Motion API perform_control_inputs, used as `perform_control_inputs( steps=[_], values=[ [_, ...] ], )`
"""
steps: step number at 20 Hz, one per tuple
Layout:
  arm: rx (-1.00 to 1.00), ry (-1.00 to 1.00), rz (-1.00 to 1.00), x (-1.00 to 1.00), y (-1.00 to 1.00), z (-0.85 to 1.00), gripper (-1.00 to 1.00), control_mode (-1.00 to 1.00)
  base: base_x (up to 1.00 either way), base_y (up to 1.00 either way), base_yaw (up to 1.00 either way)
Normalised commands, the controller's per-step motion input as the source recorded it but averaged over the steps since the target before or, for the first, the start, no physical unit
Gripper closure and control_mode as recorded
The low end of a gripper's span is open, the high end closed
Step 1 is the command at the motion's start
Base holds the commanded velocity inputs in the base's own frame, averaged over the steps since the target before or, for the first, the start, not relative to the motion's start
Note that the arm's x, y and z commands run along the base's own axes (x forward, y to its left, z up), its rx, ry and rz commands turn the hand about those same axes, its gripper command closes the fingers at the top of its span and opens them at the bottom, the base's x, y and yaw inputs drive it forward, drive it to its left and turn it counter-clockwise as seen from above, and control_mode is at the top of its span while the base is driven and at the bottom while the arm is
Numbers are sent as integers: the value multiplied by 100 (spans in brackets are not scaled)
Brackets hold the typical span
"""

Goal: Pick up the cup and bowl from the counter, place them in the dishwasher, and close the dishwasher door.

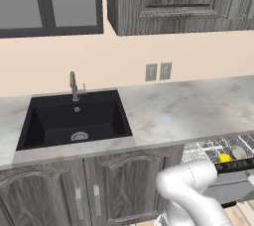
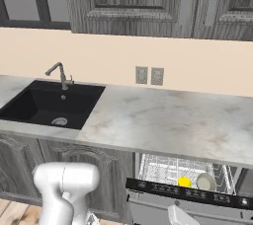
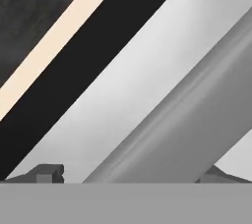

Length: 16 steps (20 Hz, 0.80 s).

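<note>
The yellow cup point(image 1: 224, 158) point(image 2: 184, 182) and the grey-olive bowl point(image 1: 239, 151) point(image 2: 205, 181) sit side by side in the dishwasher's white wire rack point(image 2: 163, 167). The dishwasher door point(image 1: 228, 188) point(image 2: 148, 214) stands partly raised, its black control strip point(image 2: 188, 192) across the front of the rack. My arm reaches down low in front of it. In the hand view my gripper point(image 3: 132, 175) is open, close against the grey door panel point(image 3: 147, 85), and a grey handle bar point(image 3: 187, 125) runs slantwise between the fingertips point(image 3: 49, 173).
The marbled counter point(image 1: 183, 106) point(image 2: 163, 115) runs above the dishwasher, with the black sink point(image 1: 74, 121) point(image 2: 49, 103) and its tap on the left. Dark wood-grain cabinets stand below and hang above. Two wall sockets point(image 2: 149, 75) sit behind the counter.
</note>
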Motion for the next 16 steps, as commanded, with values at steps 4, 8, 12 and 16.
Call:
perform_control_inputs(
  steps=[4,8,12,16],
  values=[
    [0,-3,0,100,0,-14,-100,-100,0,0,0],
    [0,-4,0,99,0,-17,-100,-100,0,0,0],
    [0,-6,0,84,0,-19,-100,-100,0,0,0],
    [0,-8,0,67,0,-16,-100,-100,0,0,0]
  ],
)
